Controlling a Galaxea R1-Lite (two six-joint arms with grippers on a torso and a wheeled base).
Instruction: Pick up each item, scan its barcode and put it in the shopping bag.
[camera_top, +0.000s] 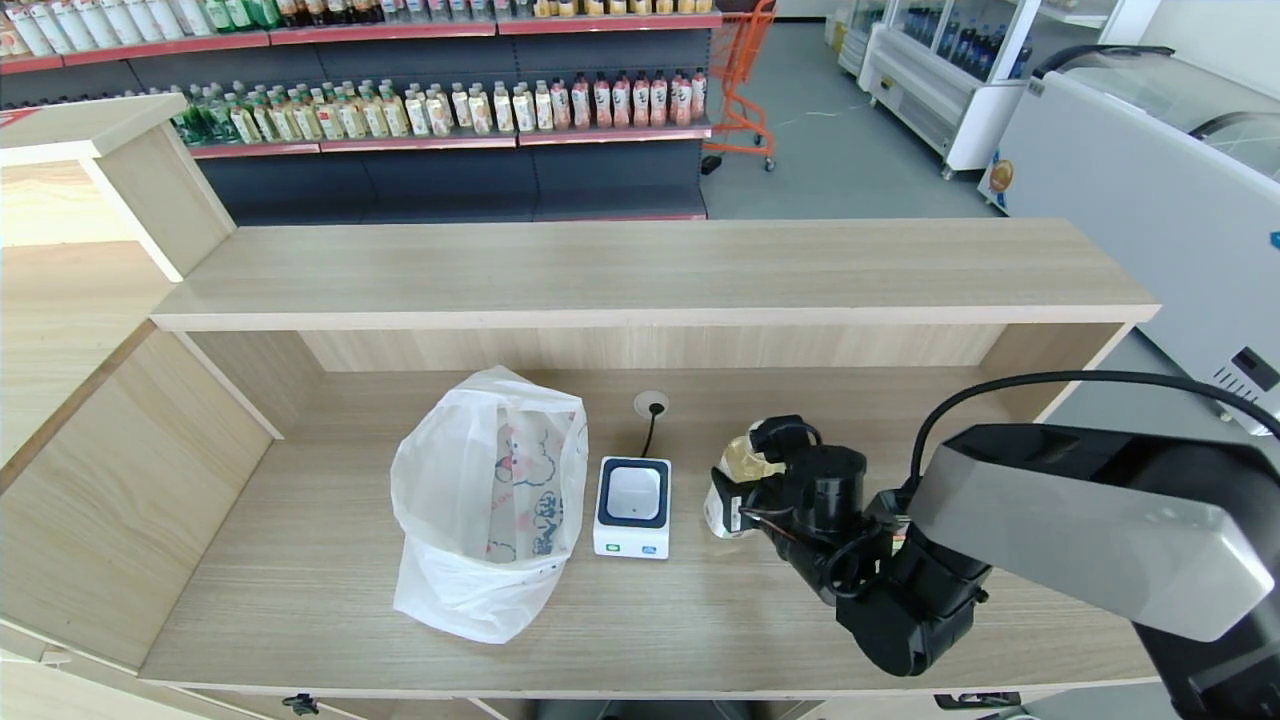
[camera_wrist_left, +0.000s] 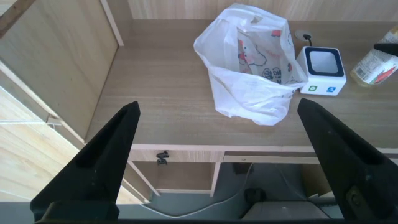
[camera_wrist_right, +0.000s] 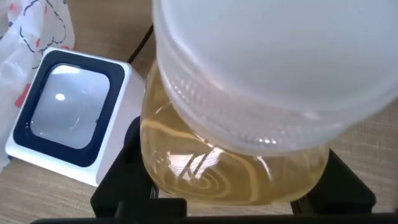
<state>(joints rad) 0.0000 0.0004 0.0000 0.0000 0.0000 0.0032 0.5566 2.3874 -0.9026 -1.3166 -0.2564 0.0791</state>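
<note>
Checkout station seen from the head camera, with both wrist views. The right pincer (camera_wrist_right: 236, 194) is closed around a bottle (camera_top: 728, 500) of amber liquid, one dark finger on each side of its body. The white cap (camera_wrist_right: 267, 56) points back toward the wrist, so the bottle's long axis runs roughly along the line of the forearm and is tilted, not upright. Whether its base is clear of the worktop (camera_top: 300, 590) cannot be told.

The scanner (camera_top: 633, 506) stands just beside the bottle, on the robot's left of it, with its dark-framed window (camera_top: 634, 492) facing upward. Farther left again, close beside the scanner, the white shopping bag (camera_top: 470, 510) stands with its mouth open upward. Bottle, scanner and bag thus lie in one row across the worktop, and the coming move appears to be an upward lift.

The step in hand is judged to be picking up the bottle. The label (camera_top: 724, 512) sits on the side of the bottle toward the scanner, and it would probably have to be turned down over the window before it can be read.

The left pincer (camera_wrist_left: 217, 106) hangs with its fingers spread wide and holding nothing, out past the worktop's front edge and well apart from the bottle. The right arm is clearly the nearer
</note>
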